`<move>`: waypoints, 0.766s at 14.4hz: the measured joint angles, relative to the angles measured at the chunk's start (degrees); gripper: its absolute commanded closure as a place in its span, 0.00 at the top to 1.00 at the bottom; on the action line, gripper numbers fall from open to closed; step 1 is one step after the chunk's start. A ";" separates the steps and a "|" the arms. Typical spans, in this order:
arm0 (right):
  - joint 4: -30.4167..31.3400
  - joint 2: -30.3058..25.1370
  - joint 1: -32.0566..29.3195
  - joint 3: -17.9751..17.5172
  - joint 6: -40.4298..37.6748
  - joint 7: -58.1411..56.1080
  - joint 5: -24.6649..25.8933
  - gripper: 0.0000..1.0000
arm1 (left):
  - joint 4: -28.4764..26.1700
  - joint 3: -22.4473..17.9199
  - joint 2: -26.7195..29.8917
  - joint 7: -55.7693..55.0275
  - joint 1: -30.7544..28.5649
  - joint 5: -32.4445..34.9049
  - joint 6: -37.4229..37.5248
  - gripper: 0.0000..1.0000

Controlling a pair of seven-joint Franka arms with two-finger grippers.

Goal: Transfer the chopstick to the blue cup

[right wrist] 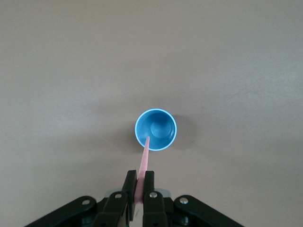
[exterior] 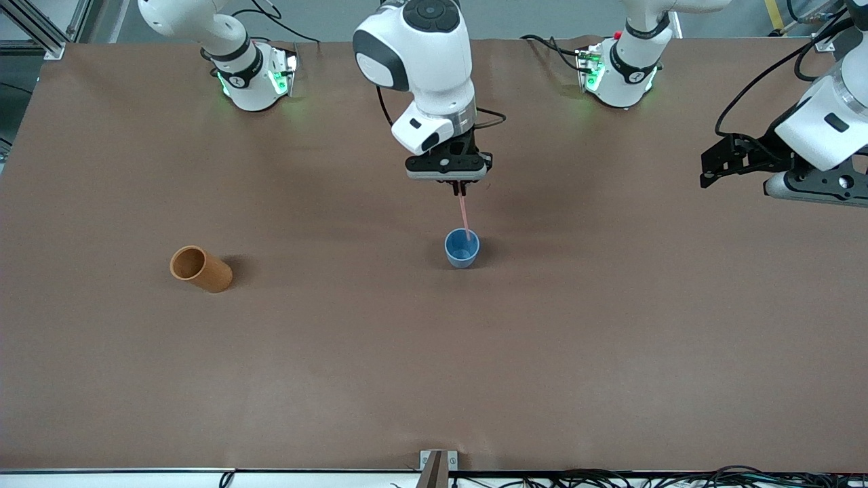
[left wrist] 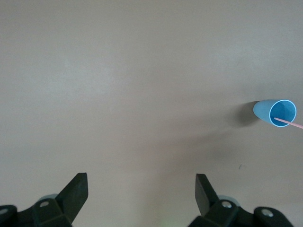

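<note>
I scan the front view from its left edge; an orange cup [exterior: 201,269] stands upright toward the right arm's end of the table, apart from the work; at mid-table the right gripper [exterior: 459,188] hangs over the blue cup [exterior: 462,248], fingers pinched on the chopstick [exterior: 464,213], whose lower tip sits at the rim; I would lower straight, keep the stick near vertical, and release only once the tip is well inside; the left gripper [exterior: 720,167] waits over its own end, fingers spread, empty.
</note>
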State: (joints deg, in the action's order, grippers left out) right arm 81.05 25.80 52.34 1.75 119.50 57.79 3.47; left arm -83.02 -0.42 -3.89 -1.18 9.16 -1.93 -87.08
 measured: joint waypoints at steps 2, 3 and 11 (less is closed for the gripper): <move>0.10 0.08 0.00 0.10 0.00 -0.15 0.00 0.69 | 0.09 -0.02 0.00 0.00 -0.17 -0.04 0.00 1.00; 0.10 0.07 0.00 0.21 0.01 -0.19 0.00 0.92 | 0.08 -0.02 -0.04 0.00 -0.17 -0.16 0.00 1.00; -1.14 -3.85 -5.22 1.84 -3.67 -4.14 0.13 1.00 | 0.08 -0.04 -0.70 0.00 -0.17 -0.32 -0.54 1.00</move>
State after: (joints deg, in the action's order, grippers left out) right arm 79.91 21.94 47.13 3.59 115.83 53.65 3.60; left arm -82.93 -0.47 -4.59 -1.17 8.99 -2.25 -87.62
